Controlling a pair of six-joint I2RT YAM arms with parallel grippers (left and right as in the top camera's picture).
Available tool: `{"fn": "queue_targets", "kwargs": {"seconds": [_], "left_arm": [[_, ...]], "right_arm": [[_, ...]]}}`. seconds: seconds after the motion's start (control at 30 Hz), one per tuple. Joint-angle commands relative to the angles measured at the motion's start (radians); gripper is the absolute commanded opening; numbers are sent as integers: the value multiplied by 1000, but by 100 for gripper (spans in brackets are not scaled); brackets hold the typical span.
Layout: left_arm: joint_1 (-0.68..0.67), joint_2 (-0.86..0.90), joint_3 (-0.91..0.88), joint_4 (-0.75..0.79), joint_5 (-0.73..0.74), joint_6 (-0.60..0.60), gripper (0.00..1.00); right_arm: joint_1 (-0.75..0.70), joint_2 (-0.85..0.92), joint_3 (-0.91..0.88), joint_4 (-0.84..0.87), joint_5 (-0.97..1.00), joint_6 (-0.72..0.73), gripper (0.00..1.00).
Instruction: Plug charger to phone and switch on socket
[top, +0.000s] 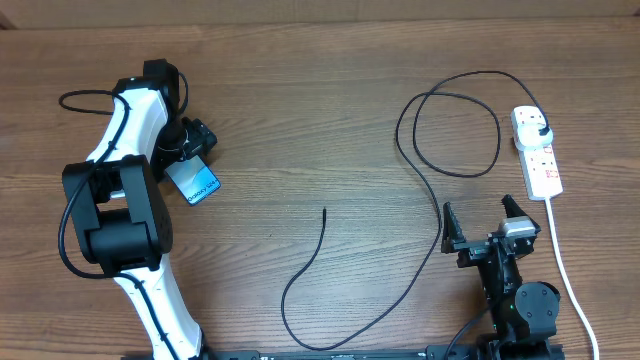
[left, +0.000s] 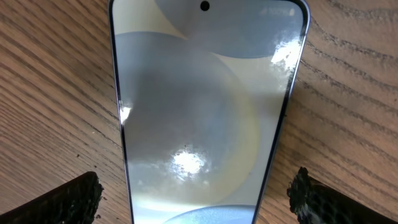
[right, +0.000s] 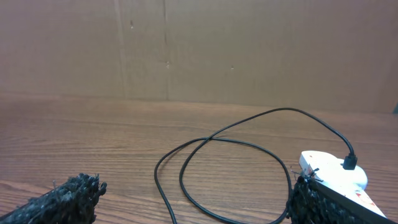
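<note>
Wood-grain table (top: 300, 110), seen from above and from both wrists, at the opening step of the task.

**Left side.** The phone (left: 205, 112) lies flat, screen up and lit, near the table's left edge. The left gripper (left: 196, 202) hangs over it with jaws wide apart. In the wrist view one fingertip stands on each side of the phone's near end, bare wood shows between each tip and the phone's edge, and nothing is held.

**Right side.** The socket (top: 540, 160) lies at the far right, its white cord (top: 565, 260) running towards the near edge. A white plug (top: 538, 123) is seated in its far end. The right gripper (top: 483, 222) sits just near of the socket, jaws apart and empty.

**Centre.** The charger (right: 209, 139) runs from the plug through one loop and passes close by the right gripper. It then sweeps round near the front edge. Its free connector (top: 323, 212) ends mid-table, well apart from both the phone and the grippers.

**Step in hand (judged).** The left arm appears placed to grasp or steady the phone. Nothing is joined yet, and the switch positions are too small to read.

**Next move (judged).**
- The left jaws close on the phone's edges.
- The right arm must reach across to the thin connector.
- A pinch close behind its tip seems needed, so the slack cable does not bend away during insertion.
</note>
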Motion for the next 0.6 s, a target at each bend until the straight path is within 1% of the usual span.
{"fn": "queue_targets", "kwargs": {"seconds": [0.0, 0.57], "left_arm": [[5, 14, -7, -3, -26, -9, 100], [5, 16, -7, -4, -35, -2, 99]], "right_arm": [[4, -11, -11, 5, 3, -1, 100], [4, -11, -11, 5, 3, -1, 100]]}}
